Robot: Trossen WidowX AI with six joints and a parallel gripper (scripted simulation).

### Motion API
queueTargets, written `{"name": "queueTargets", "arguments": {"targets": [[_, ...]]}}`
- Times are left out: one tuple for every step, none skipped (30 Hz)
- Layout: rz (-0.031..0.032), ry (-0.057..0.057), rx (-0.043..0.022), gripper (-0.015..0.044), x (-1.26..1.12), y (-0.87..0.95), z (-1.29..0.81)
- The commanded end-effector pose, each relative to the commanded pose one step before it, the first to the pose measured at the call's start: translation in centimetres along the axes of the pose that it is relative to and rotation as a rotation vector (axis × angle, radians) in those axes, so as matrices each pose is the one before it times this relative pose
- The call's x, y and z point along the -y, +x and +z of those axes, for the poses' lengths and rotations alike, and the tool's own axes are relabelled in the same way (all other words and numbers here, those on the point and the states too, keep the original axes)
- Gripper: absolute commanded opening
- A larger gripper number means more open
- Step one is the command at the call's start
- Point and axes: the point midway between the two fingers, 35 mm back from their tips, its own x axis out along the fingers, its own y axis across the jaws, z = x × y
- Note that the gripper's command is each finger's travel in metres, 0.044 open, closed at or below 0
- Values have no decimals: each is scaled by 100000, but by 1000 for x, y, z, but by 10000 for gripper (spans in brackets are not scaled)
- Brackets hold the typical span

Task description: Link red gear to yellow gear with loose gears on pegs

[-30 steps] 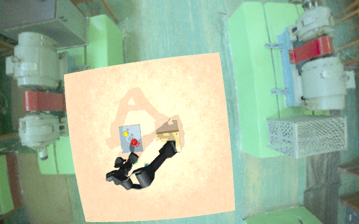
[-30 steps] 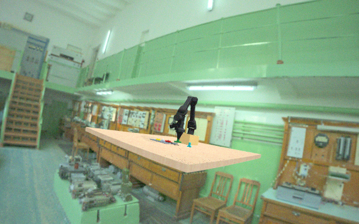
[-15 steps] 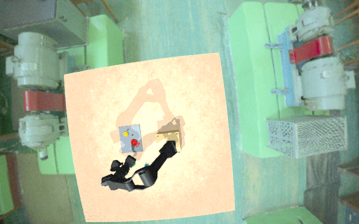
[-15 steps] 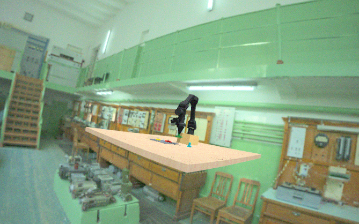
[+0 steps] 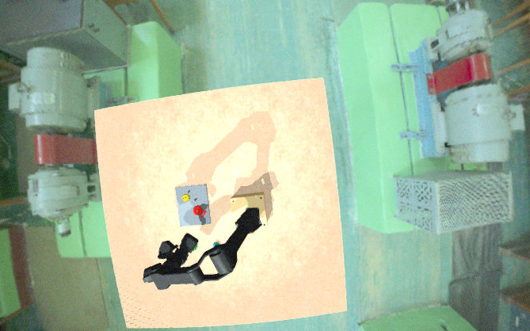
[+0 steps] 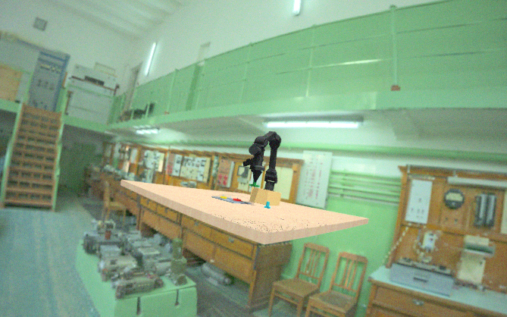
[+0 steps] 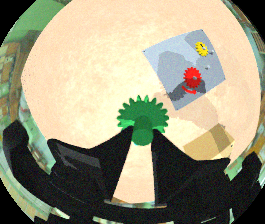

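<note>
Here, the green gear (image 5: 195, 248) (image 6: 253, 185) (image 7: 143, 117) sits gripped at the tips of the claw (image 5: 190, 245) (image 6: 254, 181) (image 7: 143, 131), held above the table (image 5: 291, 263) (image 6: 314, 214) (image 7: 83, 75), well clear of the wooden block.

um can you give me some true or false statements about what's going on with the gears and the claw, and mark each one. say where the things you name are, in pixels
1. The claw (image 6: 255, 181) (image 7: 143, 131) is shut on the green gear (image 6: 254, 185) (image 7: 143, 111). True.
2. The green gear sits flat on a peg. False: it is held above the table (image 5: 291, 263) (image 6: 306, 218) (image 7: 83, 75).
3. The red gear (image 5: 197, 210) (image 6: 236, 199) (image 7: 192, 77) is on the grey board (image 5: 182, 218) (image 6: 216, 197) (image 7: 163, 65). True.
4. The yellow gear (image 5: 185, 195) (image 6: 223, 197) (image 7: 201, 48) lies off the board. False: it is on the board too.
5. The blue gear (image 5: 215, 244) (image 6: 267, 205) stands on the table. True.
</note>
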Motion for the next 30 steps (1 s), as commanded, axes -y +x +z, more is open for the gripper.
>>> {"name": "queueTargets", "arguments": {"targets": [[1329, 328, 463, 0, -19, -1905, -172], [-3, 0, -2, 0, 26, -167, -29], [-1, 0, -1, 0, 9, -56, -10], [0, 0, 0, 0, 0, 0, 0], [0, 0, 0, 0, 0, 0, 0], [-1, 5, 7, 0, 11, 9, 19], [-2, 14, 20, 0, 34, 28, 56], [-4, 23, 34, 0, 57, 47, 94], [-6, 32, 47, 0, 80, 66, 131], [-9, 42, 61, 0, 104, 85, 167], [-12, 51, 74, 0, 129, 104, 203], [-14, 56, 80, 0, 142, 114, 220], [-15, 56, 80, 0, 145, 115, 220], [-10, -3, 27, 0, 142, 109, 213], [-10, -3, 27, 0, 144, 109, 212], [-11, -3, 27, 0, 146, 109, 210], [-11, -3, 26, 0, 147, 109, 209], [-12, -3, 26, 0, 149, 109, 207], [-12, -3, 25, 0, 151, 109, 206], [-12, -3, 25, 0, 153, 109, 204], [-13, -3, 25, 0, 155, 109, 203], [-13, -3, 24, 0, 157, 109, 201], [-13, -3, 24, 0, 159, 109, 200], [-14, -3, 23, 0, 161, 110, 198], [-14, -3, 23, 0, 163, 110, 196], [-14, -3, 22, 0, 165, 110, 195], [-15, -3, 22, 0, 166, 110, 193], [-15, -3, 22, 0, 168, 110, 191], [-15, -3, 21, 0, 170, 110, 190], [-16, -3, 21, 0, 172, 110, 188]]}}
